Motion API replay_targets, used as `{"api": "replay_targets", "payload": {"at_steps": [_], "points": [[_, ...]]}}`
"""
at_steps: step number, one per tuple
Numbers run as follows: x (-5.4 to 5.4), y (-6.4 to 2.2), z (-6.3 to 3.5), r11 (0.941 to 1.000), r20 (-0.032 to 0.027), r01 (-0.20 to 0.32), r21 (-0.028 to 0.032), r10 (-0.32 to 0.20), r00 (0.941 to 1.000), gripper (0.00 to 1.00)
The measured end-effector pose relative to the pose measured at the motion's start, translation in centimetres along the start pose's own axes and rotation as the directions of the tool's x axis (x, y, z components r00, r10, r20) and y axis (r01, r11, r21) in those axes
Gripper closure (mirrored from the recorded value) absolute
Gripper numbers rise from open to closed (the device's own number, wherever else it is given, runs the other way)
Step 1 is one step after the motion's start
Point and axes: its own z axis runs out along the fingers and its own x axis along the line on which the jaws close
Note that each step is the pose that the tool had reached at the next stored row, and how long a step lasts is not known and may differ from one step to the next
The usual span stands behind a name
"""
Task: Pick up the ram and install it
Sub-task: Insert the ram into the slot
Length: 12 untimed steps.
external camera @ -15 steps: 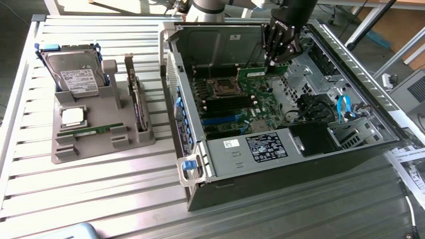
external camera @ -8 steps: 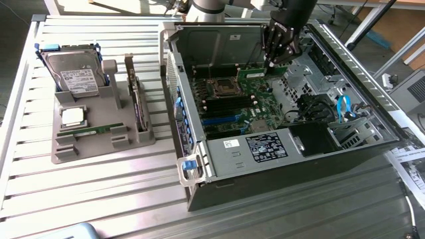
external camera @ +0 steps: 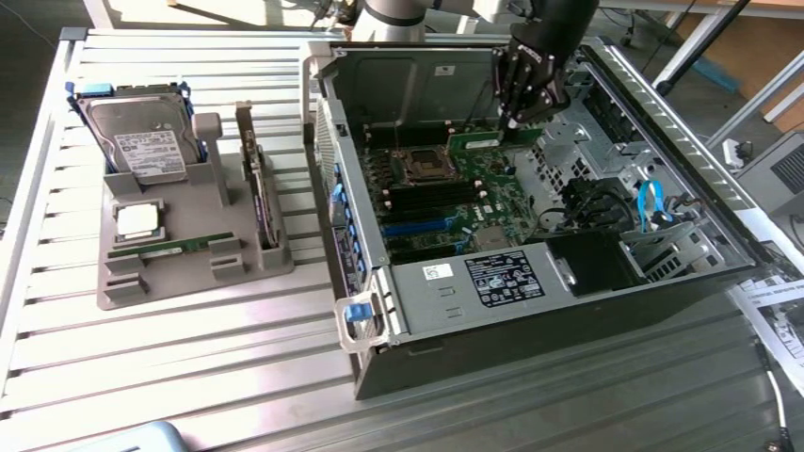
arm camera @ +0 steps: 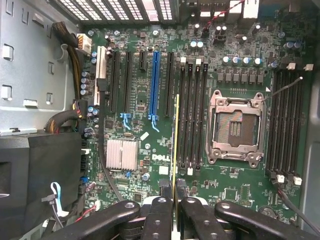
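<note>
Near-closed jaws pinching ram [arm camera: 175, 145], above motherboard [arm camera: 240, 196]

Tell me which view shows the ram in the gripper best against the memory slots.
The wrist view: the ram runs edge-on from the gripper, over the motherboard, beside the black memory slots. The exterior view shows its green face below the gripper.
</note>
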Motion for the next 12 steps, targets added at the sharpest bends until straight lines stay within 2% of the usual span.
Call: {"api": "replay_targets", "payload": {"at_steps": [12], "points": [[-0.14,-0.03,0.73,1.0000,-0.0001,0.000,0.0000,0.000,1.0000,0.86]]}}
